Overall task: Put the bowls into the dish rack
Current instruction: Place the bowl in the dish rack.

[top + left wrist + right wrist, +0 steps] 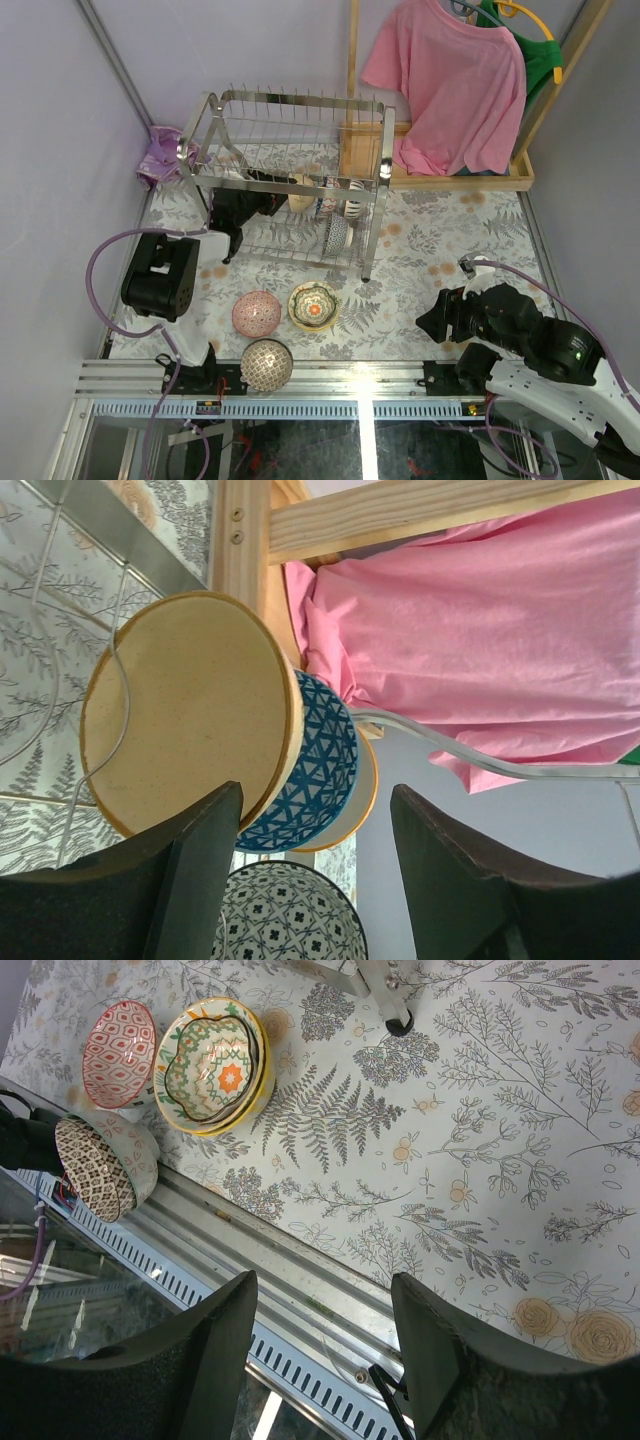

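Left wrist view: left end effector [318,810] spread open, empty, beside the tan bowl [190,730] stood in the dish rack [300,99]; a straight withdrawal is advised, the blue bowl [322,760] behind left undisturbed; right end effector [322,1300] likewise open.

no readable text, labels, brands or numbers anywhere

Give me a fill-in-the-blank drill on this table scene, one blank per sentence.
The arm reaching into the dish rack is the ___ one.
The right pincer is ___.
The big shirt on the wooden stand is ___.
The latticed bowl behind the tan bowl is ___.
Missing: left, open, pink, blue.
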